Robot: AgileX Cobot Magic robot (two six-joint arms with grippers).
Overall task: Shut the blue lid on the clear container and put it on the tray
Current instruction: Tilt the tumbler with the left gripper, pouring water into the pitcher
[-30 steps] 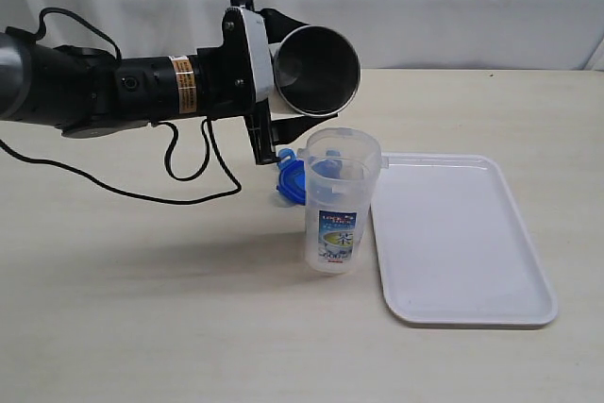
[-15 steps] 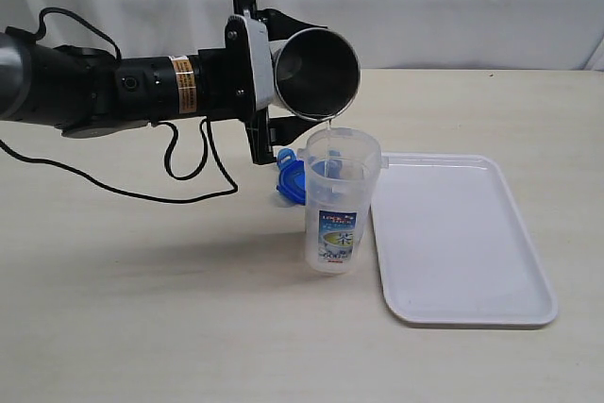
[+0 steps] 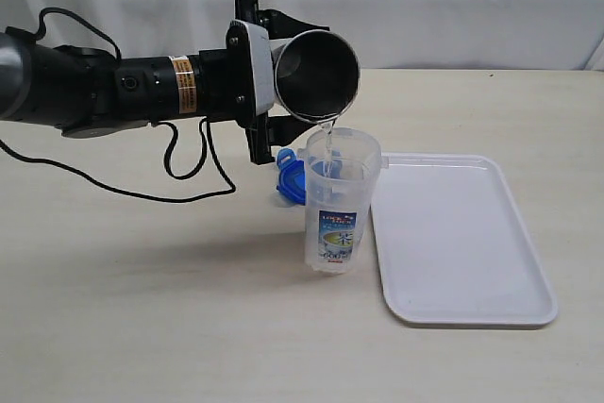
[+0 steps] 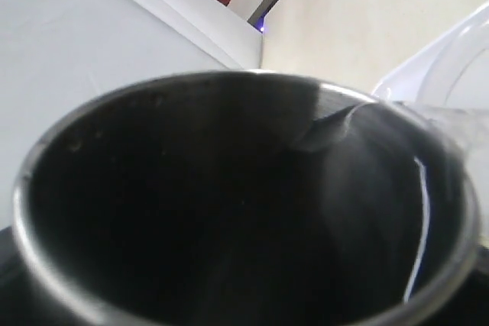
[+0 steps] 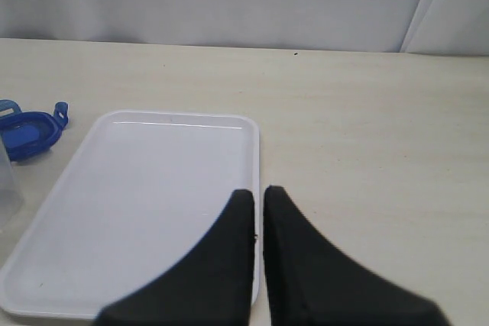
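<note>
1. Our left gripper point(image 3: 283, 73) stands wide and clamps the steel cup point(image 3: 319, 71), tipped over the clear container point(image 3: 337, 209). A thin stream of water point(image 3: 327, 139) falls from the cup's lip into it.
2. Our right gripper point(image 5: 258, 211) is pinched together with nothing in it, and is held up short of the tray point(image 3: 462, 243).
3. The clear container stands upright and uncapped on the desk point(image 3: 142, 309), just beside the tray. The blue lid point(image 3: 291, 179) lies on the desk close behind it, partly hidden.
4. We judge the container heavier and sloshy once it has water in it, with smooth, slightly yielding walls. We should take it round the body under the wider rim and keep it upright.
5. The lid looks light and stiff, so we should pinch its edge between the flaps.
</note>
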